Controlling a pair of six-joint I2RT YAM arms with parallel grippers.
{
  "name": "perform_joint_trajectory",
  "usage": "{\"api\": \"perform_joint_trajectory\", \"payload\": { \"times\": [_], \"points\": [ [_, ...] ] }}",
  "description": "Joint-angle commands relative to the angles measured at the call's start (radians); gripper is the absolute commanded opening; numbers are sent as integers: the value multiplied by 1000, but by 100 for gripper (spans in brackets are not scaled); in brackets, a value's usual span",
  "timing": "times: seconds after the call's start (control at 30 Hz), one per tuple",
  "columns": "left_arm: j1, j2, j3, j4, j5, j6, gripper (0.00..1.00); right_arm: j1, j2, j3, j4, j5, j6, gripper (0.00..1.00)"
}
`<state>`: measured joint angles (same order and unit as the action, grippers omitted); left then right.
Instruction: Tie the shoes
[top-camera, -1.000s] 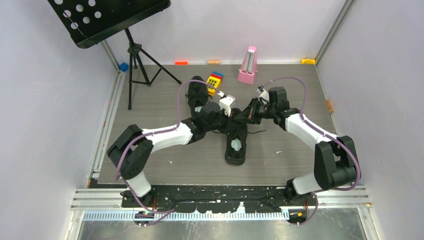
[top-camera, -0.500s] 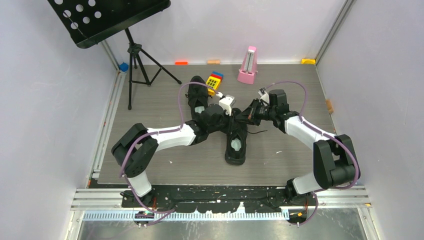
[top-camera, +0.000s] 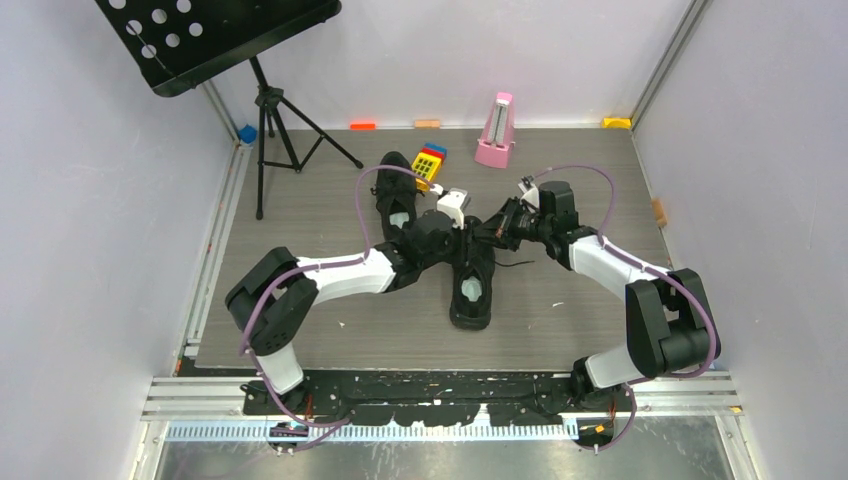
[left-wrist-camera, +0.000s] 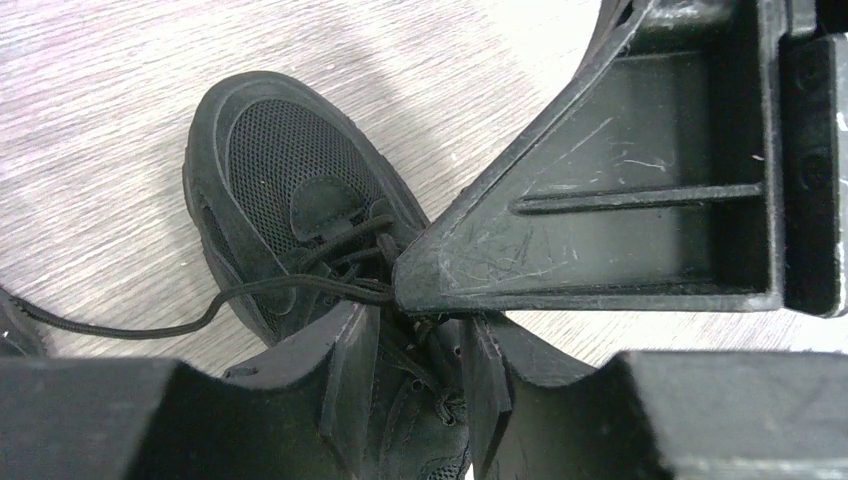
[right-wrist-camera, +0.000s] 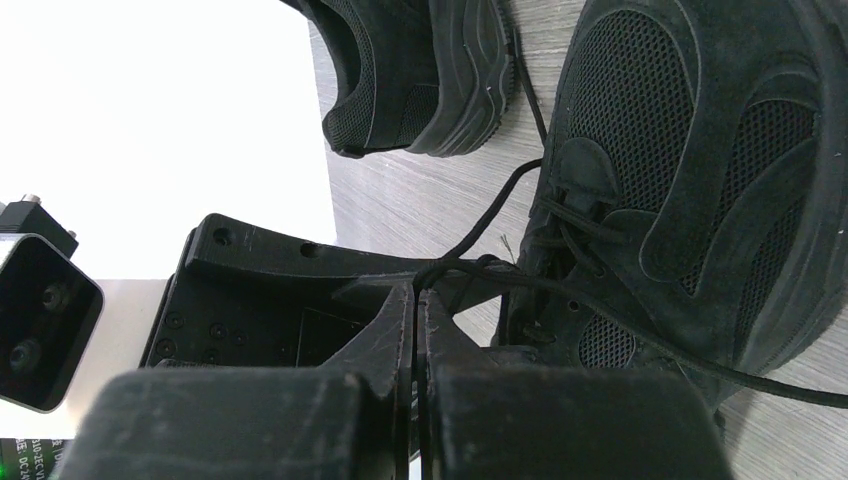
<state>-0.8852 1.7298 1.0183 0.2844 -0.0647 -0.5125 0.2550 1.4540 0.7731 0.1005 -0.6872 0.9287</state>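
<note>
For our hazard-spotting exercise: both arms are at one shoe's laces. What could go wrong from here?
The right fingers pinch the lace only at their tips; it may slip free. The left fingers stand apart over the shoe, close to the right ones; they could collide or snag a lace.

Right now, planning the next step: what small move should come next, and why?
Probably the right gripper draws its lace away from the shoe: it is shut on the lace, which lies slack, and the left gripper stands open.
</note>
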Motion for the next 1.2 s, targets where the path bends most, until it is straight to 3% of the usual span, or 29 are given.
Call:
{"api": "perform_joint_trajectory", "payload": {
  "times": [0.0,0.23,0.4,0.53,0.6,0.67,0.7,1.17],
  "points": [
    [9,23,45,8,-140,-19,38,5,-8,-7,53,-35,24,0],
    [-24,92,134,-91,-262,26,33,5,-7,-42,116,-35,57,0],
    [-42,130,148,-77,-353,35,34,6,-1,-70,160,-34,74,0],
    [-43,169,203,-146,-402,59,26,5,1,-90,191,-33,82,0],
    [-43,177,216,-160,-410,66,14,5,2,-95,195,-30,81,0],
    [-44,165,213,-164,-402,78,1,4,3,-90,186,-23,74,0],
    [-44,152,209,-167,-383,86,0,3,2,-83,171,-16,65,0],
    [-27,-64,116,-252,-133,172,0,-5,-2,45,-33,29,-107,0]
  ]
}}
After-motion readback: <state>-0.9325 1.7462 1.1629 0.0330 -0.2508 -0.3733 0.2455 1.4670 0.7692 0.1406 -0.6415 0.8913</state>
